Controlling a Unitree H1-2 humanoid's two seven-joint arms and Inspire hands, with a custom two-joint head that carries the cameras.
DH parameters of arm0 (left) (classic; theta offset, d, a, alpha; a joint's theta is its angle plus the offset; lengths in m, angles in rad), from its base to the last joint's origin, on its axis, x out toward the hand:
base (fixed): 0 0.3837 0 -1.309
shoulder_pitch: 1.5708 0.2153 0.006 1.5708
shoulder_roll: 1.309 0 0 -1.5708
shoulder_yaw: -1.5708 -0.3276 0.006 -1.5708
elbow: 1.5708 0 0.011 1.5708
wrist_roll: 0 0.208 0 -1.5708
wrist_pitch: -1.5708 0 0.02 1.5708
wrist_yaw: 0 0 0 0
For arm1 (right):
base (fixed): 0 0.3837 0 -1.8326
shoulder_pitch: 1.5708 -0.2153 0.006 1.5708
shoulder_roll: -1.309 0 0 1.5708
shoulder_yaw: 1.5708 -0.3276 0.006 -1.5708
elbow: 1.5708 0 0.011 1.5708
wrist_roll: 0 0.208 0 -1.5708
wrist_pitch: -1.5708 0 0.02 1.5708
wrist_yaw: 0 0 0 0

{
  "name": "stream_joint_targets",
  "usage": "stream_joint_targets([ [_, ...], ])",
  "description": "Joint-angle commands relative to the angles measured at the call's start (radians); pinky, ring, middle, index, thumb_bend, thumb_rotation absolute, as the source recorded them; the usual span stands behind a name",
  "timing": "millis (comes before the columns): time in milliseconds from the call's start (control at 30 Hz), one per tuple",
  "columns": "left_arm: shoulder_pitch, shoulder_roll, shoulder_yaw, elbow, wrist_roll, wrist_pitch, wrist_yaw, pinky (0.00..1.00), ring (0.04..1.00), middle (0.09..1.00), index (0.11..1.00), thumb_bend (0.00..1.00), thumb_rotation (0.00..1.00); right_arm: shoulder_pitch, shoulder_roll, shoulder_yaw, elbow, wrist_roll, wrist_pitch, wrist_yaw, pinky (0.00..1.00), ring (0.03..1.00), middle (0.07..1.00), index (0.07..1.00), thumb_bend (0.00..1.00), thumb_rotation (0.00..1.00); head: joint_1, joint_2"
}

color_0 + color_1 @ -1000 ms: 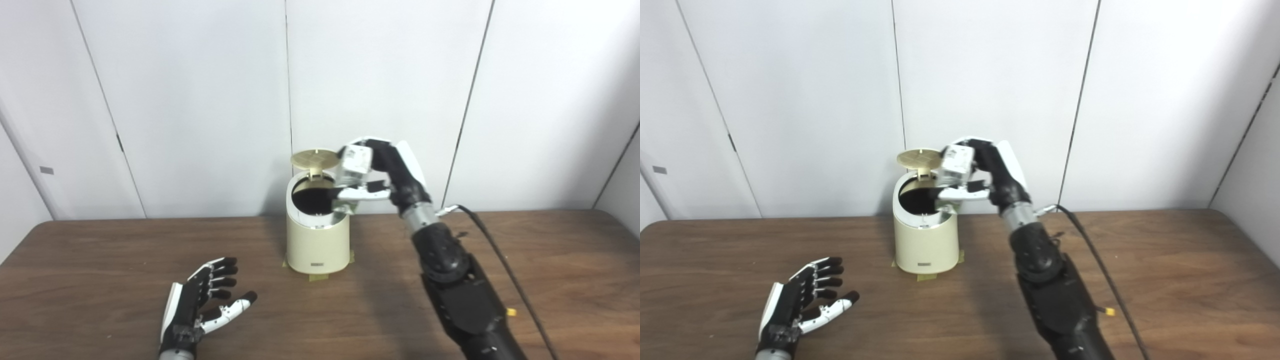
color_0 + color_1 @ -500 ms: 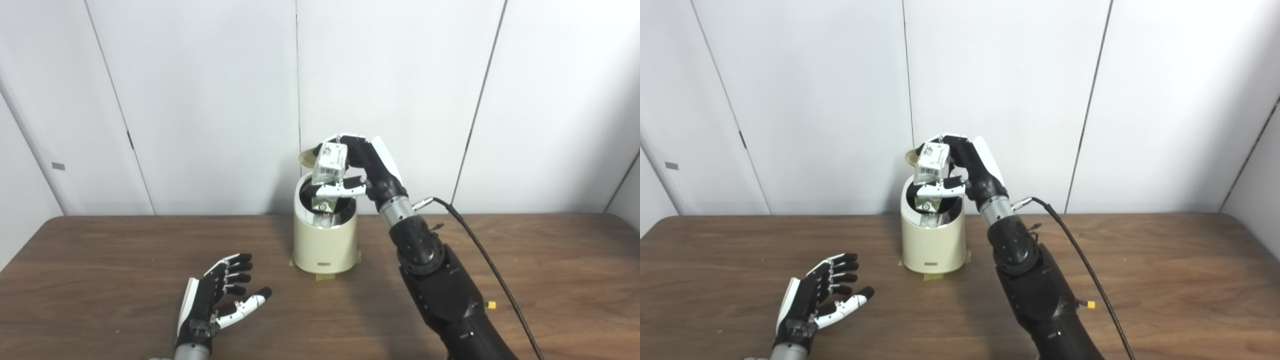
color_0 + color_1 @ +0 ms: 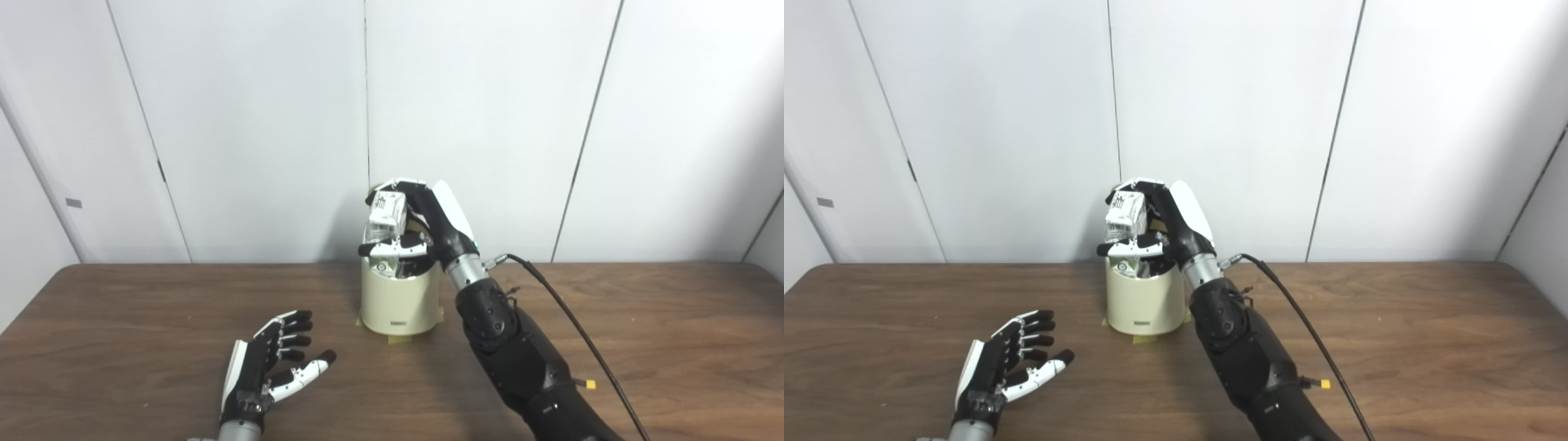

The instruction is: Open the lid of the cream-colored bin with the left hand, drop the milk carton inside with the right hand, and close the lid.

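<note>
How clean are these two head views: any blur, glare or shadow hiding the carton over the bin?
Left eye view: sharp enough, though the print on the milk carton is unreadable, and the right hand hides most of the bin's opening. Right eye view: even light, no glare; a soft shadow of the arm lies on the table.

Small white milk carton [image 3: 388,215] with dark print and a green patch low down: upright, slightly tilted, lower end dipped into the bin's open mouth, top well above the rim. Round cream-coloured plastic bin [image 3: 399,298]: upright near the table's far edge, small label low on its front, lid open, mouth mostly hidden behind the right hand and the carton.
</note>
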Motion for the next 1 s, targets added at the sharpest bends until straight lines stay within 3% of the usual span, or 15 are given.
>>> stream_joint_targets([
  [0, -0.006, -0.006, -0.008, -0.016, 0.008, -0.015, 0.000, 0.62, 0.687, 0.740, 0.740, 0.69, 0.12, -0.077, -0.012, -0.001, -0.004, -0.004, -0.053, -0.031, 0.30, 0.397, 0.485, 0.534, 0.52, 0.00, 0.000, 0.001],
  [267, 0.001, -0.004, -0.007, -0.028, -0.001, -0.012, -0.010, 0.62, 0.681, 0.732, 0.739, 0.69, 0.12, -0.115, -0.043, 0.017, 0.079, -0.037, -0.104, -0.065, 0.30, 0.397, 0.486, 0.529, 0.52, 0.00, -0.003, 0.006],
  [600, 0.004, 0.001, -0.007, -0.030, 0.001, -0.016, -0.011, 0.61, 0.668, 0.724, 0.728, 0.68, 0.13, -0.137, -0.066, 0.025, 0.096, -0.036, -0.111, -0.071, 0.32, 0.403, 0.486, 0.528, 0.52, 0.00, -0.007, 0.009],
  [967, 0.009, 0.000, -0.008, -0.041, 0.007, -0.004, -0.009, 0.62, 0.669, 0.716, 0.726, 0.69, 0.14, -0.168, -0.118, 0.131, 0.111, -0.077, -0.114, -0.167, 0.31, 0.396, 0.490, 0.527, 0.52, 0.00, -0.007, 0.012],
])
